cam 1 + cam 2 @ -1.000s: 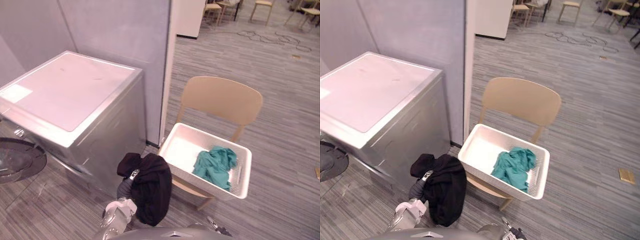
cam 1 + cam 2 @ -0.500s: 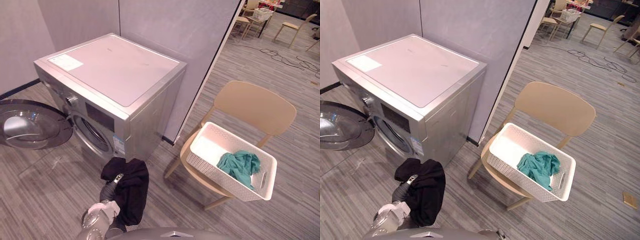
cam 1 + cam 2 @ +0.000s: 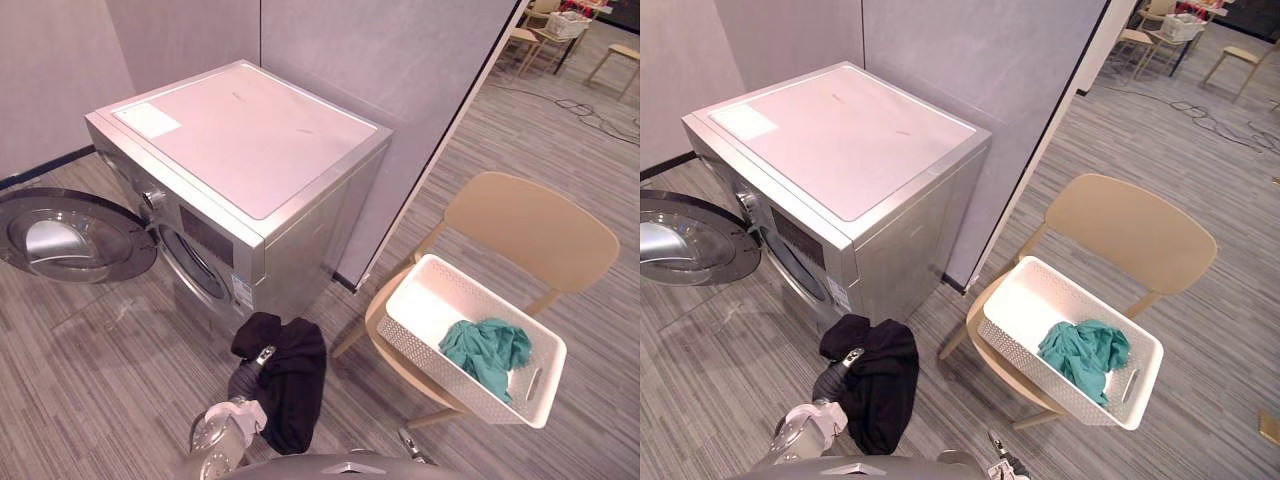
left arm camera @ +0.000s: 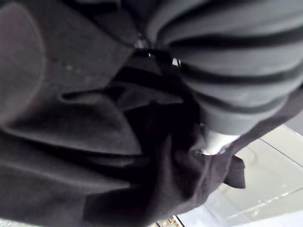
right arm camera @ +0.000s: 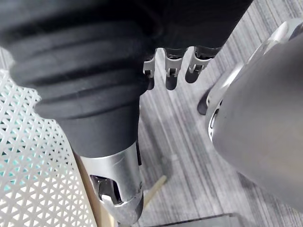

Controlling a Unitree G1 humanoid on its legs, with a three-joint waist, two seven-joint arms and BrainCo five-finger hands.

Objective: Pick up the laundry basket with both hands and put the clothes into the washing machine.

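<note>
A white perforated laundry basket (image 3: 440, 362) rests on the seat of a beige chair (image 3: 530, 225), with a teal garment (image 3: 487, 348) lying in its right end. The silver washing machine (image 3: 240, 150) stands to the left, its round door (image 3: 70, 235) swung open and the drum opening (image 3: 195, 270) facing front. A black garment (image 3: 295, 385) hangs bunched over my left hand (image 3: 243, 380), low between the machine and the chair; in the left wrist view the dark cloth (image 4: 94, 118) wraps the hand. My right hand (image 5: 168, 71) hangs relaxed and holds nothing, beside the basket's mesh wall (image 5: 33, 161).
A grey partition wall (image 3: 400, 80) rises behind the machine and ends by the chair. Striped grey floor (image 3: 100, 350) spreads in front of the machine's door. More chairs (image 3: 520, 40) and loose cables lie far back on the right.
The camera has swung left, bringing the machine's front and open door into view, then edged slightly further left. The black garment still hangs from my left hand.
</note>
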